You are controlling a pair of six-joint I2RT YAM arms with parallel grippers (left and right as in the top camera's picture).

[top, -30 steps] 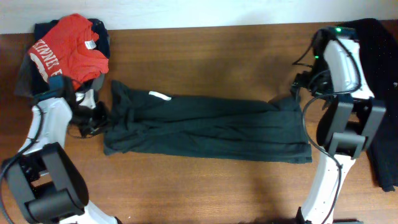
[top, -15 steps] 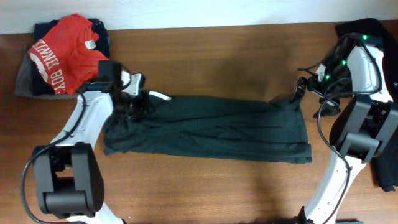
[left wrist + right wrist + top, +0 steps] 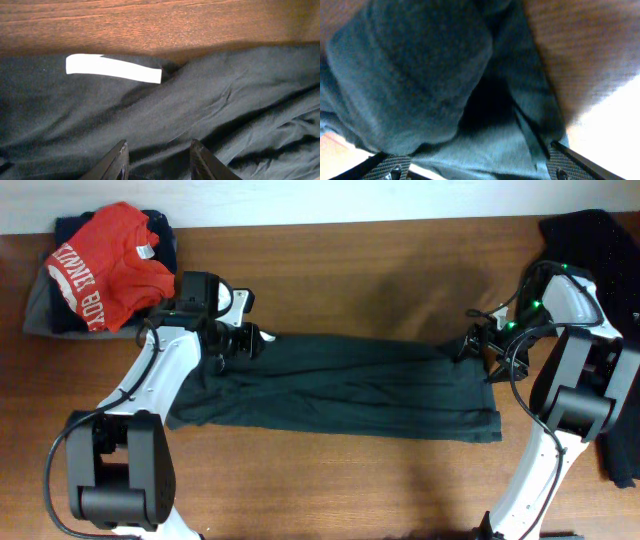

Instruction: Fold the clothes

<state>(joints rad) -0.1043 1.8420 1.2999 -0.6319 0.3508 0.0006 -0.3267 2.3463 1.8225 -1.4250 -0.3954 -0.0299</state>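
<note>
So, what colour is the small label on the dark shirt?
Plain white; the label on the black T-shirt shows best in the left wrist view.

The long, folded cotton T-shirt (image 3: 340, 385) is seen as plain black with a greenish cast, broken only by a small white neck label (image 3: 114, 68). The crumpled red tee (image 3: 105, 265) is printed with white lettering. The wooden desk (image 3: 350, 270) is coloured reddish brown and streaked with darker grain. The rumpled cloth heap (image 3: 610, 235) is plain black.
</note>
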